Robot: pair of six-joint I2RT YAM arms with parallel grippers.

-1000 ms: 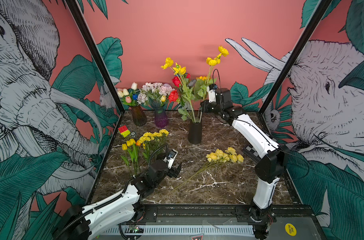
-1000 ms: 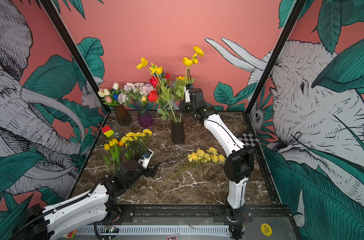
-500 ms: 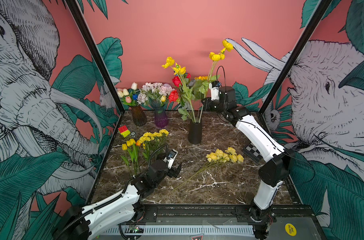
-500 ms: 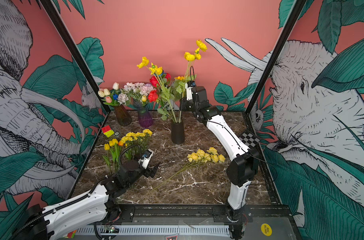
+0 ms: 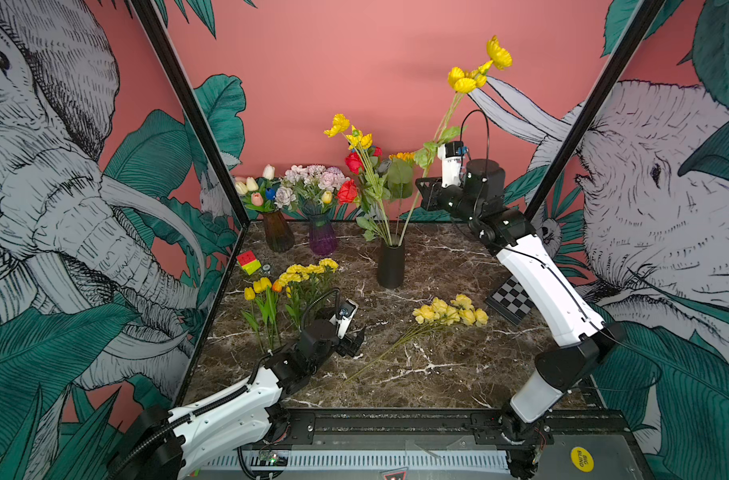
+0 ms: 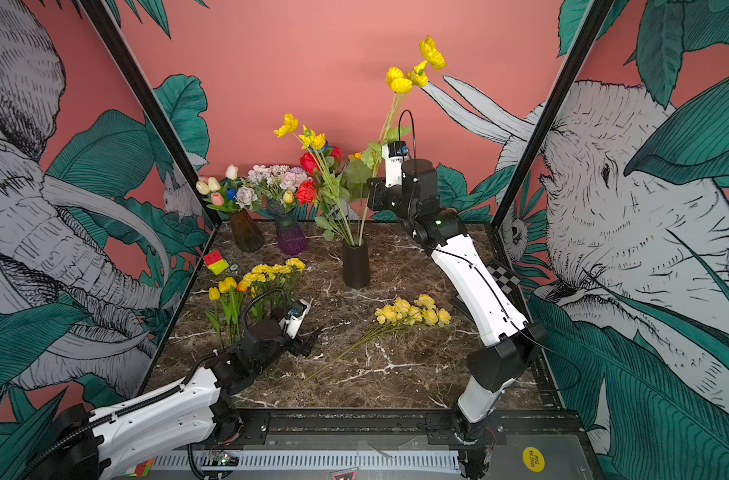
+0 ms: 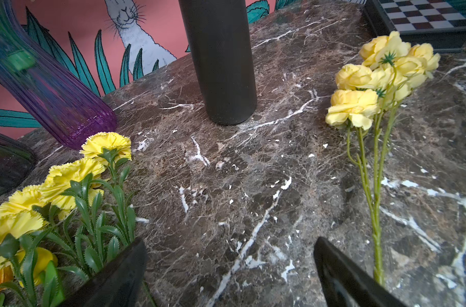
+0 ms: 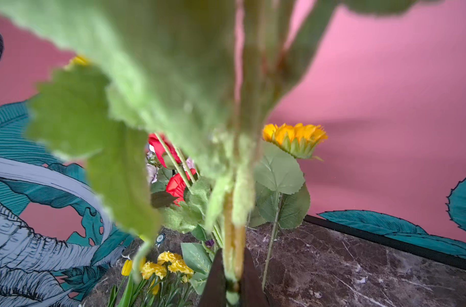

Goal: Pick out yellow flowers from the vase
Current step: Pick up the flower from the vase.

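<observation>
The black vase [image 5: 391,266] [image 6: 355,266] stands mid-table with red roses and yellow flowers [image 5: 346,129] in it. My right gripper [image 5: 425,194] [image 8: 233,265] is shut on one tall yellow flower stem [image 8: 233,247] beside the vase's bouquet. That stem's yellow heads [image 5: 479,68] [image 6: 414,68] lean high to the right, and its lower end reaches down to the vase mouth. An orange-yellow bloom [image 8: 295,137] stays in the bouquet. My left gripper [image 5: 354,341] [image 7: 230,255] hangs open low over the marble, holding nothing.
Yellow roses [image 5: 450,311] [image 7: 372,79] lie on the marble at the right. Yellow carnations [image 5: 308,270] and tulips [image 5: 258,286] lie at the left. A brown vase [image 5: 277,235], a purple vase [image 5: 323,239], a colour cube [image 5: 248,262] and a checkerboard [image 5: 512,299] are nearby.
My right gripper has risen and shifted right with the stem, and the yellow heads have climbed higher and tilted right. The left arm has not moved.
</observation>
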